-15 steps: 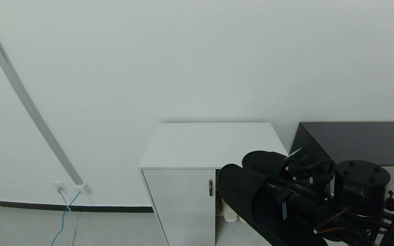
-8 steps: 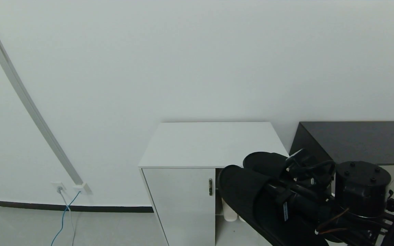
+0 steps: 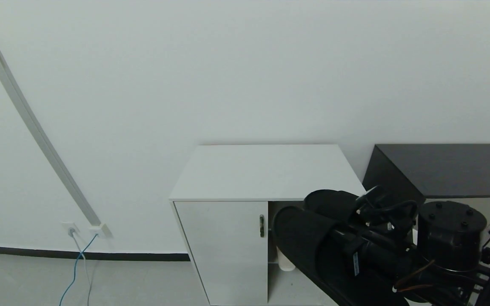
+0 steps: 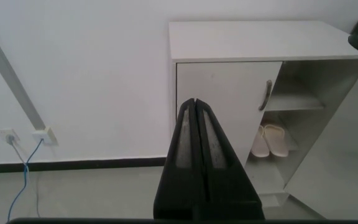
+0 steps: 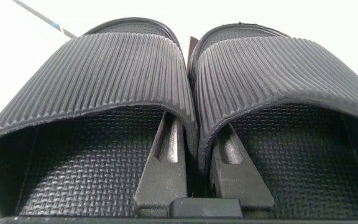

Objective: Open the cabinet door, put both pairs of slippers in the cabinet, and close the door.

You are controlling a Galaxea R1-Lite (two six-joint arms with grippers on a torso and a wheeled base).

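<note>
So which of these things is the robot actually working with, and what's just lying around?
Job: white cabinet, right side open; pair of black ribbed rubber slippers, held by the right gripper; pair of pale slippers inside the cabinet.
Lying about: dark tabletop beside the cabinet; white wall sockets with blue cable; grey wall strip.

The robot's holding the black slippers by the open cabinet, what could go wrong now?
The right gripper pinches only the black slippers' adjoining inner walls, so one could slip free. The white slippers lie in the cabinet's lower part; the black pair might shove them. The closed left door narrows the opening, risking a snag.
</note>
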